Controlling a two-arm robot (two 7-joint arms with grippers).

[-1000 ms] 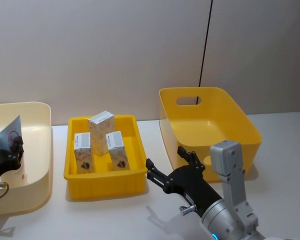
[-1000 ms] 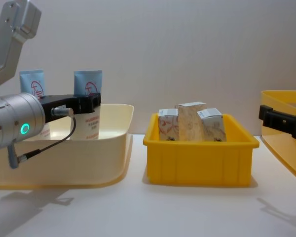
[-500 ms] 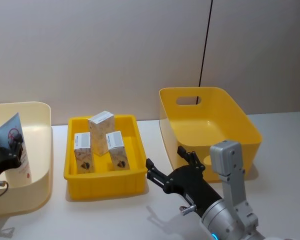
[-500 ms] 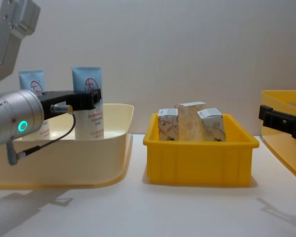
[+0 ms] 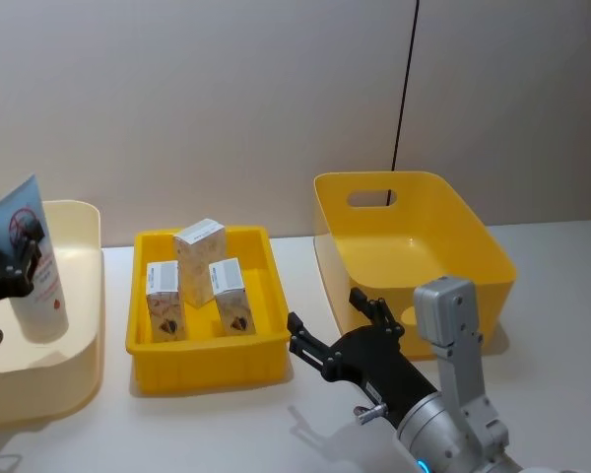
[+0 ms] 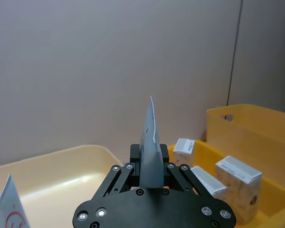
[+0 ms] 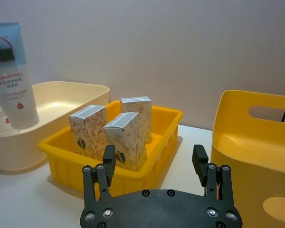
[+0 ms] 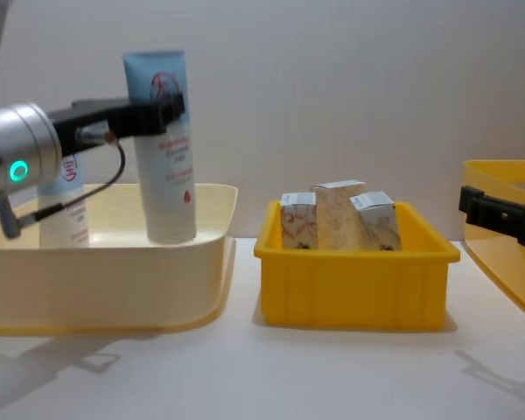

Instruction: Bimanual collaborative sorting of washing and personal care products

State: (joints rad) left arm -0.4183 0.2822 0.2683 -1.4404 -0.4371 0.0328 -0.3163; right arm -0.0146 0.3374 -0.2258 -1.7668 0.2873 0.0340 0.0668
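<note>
Lifting the light-blue tube [image 8: 168, 184] higher from the cream bin [image 8: 114, 271] with left tool [image 8: 162, 112] clamped on it. Keeping right tool [image 7: 153, 154] spread apart, likely awaiting handover

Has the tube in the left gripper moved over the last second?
Yes. The light-blue tube, held by the left gripper, has risen against the cream bin's rim.

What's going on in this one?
The left gripper is shut on a light-blue tube near its top, holding it upright over the cream bin, lower end below the rim. A second tube stands in that bin. Three cartons sit in the yellow tray. The right gripper hangs open and empty between the tray and the large yellow bin.
</note>
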